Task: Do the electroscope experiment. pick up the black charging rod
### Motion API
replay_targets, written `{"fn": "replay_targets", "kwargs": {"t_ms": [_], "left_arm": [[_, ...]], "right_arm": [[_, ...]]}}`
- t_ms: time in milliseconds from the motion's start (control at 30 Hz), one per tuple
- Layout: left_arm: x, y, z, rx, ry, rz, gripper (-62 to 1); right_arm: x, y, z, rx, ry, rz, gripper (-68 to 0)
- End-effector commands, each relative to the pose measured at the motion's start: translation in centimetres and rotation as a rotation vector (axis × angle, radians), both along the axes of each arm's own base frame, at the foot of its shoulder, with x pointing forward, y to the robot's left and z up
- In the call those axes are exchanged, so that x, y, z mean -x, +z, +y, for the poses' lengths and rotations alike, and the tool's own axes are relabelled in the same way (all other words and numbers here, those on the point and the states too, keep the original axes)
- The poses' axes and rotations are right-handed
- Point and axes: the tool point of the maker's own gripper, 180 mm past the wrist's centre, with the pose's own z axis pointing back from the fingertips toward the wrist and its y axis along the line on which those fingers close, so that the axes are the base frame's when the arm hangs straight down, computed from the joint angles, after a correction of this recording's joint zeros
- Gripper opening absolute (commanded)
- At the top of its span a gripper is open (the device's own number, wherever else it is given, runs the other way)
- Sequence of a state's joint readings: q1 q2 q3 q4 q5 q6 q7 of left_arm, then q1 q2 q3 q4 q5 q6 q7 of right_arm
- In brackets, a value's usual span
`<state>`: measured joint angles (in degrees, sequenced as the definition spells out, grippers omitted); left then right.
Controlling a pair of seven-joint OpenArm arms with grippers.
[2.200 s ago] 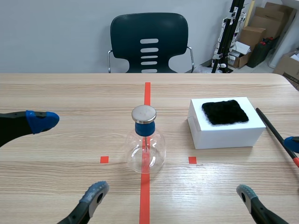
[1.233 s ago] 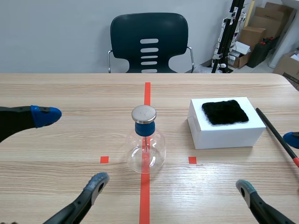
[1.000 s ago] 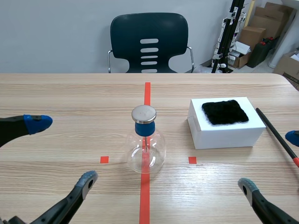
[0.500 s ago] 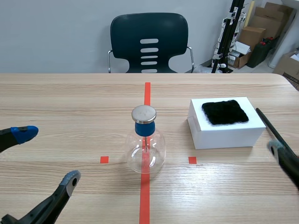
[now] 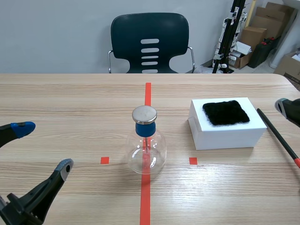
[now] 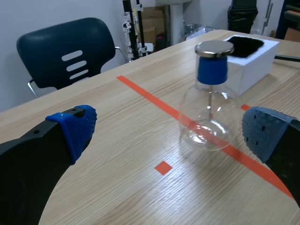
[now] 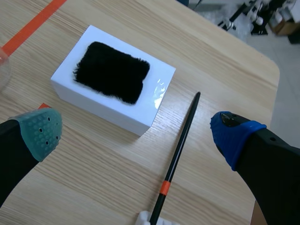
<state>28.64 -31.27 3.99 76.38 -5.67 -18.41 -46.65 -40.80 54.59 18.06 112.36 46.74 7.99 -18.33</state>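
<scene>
Diagonally across the table's (image 5: 70,93) right side lies the black charging rod (image 5: 277,135), flat on the wood and just beside the white box (image 5: 225,132) without touching it. An orange band (image 7: 164,187) rings the rod near its close end, and the bare black tip points toward the table's far side. A small white piece sits at the close end; we cannot make out what it is.

From the right wrist view we see the right gripper (image 7: 133,133) above the rod with its fingers spread wide, grey-green pad on one side and blue pad on the other, gripping nothing. The rod lies between the two fingers, nearer the blue one. In the scene view only one finger of this gripper shows, at the right edge near the rod's far tip.

On top of the white box rests a black fur patch (image 5: 226,112), covering less than half of the lid.

At the table's middle, on the orange-red tape line, stands the glass electroscope flask (image 5: 146,151), upright, with a blue stopper (image 5: 144,129) and a round metal cap (image 5: 144,114). It is well apart from the box.

The left gripper (image 6: 168,133) sits low at the table's left side, fingers likewise spread wide and holding nothing, with the flask ahead of it and closer to one finger.

Beyond the table we see a dark chair (image 5: 149,42) against the wall, and cardboard boxes (image 5: 262,23) and a black stand (image 5: 232,33) in the far right corner.
</scene>
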Motion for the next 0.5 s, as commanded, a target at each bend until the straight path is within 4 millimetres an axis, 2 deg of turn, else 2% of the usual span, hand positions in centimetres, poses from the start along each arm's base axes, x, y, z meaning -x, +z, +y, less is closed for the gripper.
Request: {"fn": "replay_targets", "kwargs": {"t_ms": [0, 133, 267, 467], "left_arm": [[-0.3, 0.9, 0.2, 0.044, -0.002, -0.037, 1.4], [-0.8, 0.3, 0.9, 0.055, 0.009, -0.027, 1.4], [-1.2, -0.4, 1.6, 0.076, 0.044, -0.026, 1.4], [-1.4, -0.7, 1.9, 0.14, 0.064, -0.034, 1.4]], "right_arm": [[-0.8, 0.3, -1.2, 0.004, -0.059, -0.009, 0.4], [-1.3, -0.6, -3.4, 0.015, -0.135, 0.046, 0.4], [-1.8, -1.9, -4.7, 0.03, -0.189, 0.119, 0.4], [-2.3, -4.6, -7.1, -0.001, -0.309, 0.231, 0.4]]}}
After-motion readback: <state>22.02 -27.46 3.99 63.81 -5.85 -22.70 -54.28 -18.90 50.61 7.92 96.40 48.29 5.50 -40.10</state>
